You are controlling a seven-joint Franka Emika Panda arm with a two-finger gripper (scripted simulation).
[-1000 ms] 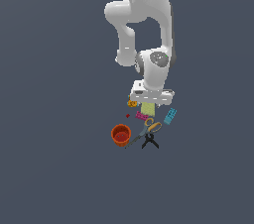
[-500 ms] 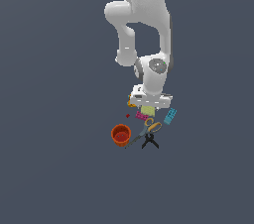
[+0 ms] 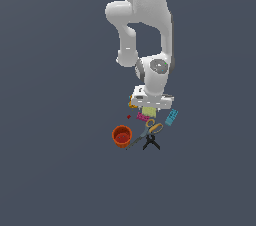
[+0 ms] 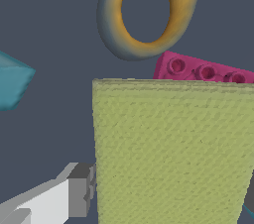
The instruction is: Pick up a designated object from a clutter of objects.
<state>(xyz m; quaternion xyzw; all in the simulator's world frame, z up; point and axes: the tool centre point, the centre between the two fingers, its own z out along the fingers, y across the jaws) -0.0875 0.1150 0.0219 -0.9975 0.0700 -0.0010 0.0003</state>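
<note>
My arm reaches down over the clutter of things on the dark worktop [image 3: 55, 170]. My pincer [image 3: 150, 106] is low over the yellow-green pad [image 4: 173, 153], which lies flat beside the pink brick [image 4: 208, 72]. I am at the grab step. I see 1 finger [image 4: 82, 191] just beside the pad's edge, so my pincer looks open with the pad between its sides, holding nothing yet. I think I must squeeze next, then lift straight up, away from the scissors [image 3: 150, 129], the red cup [image 3: 121, 135] and the blue block [image 3: 171, 117].
</note>
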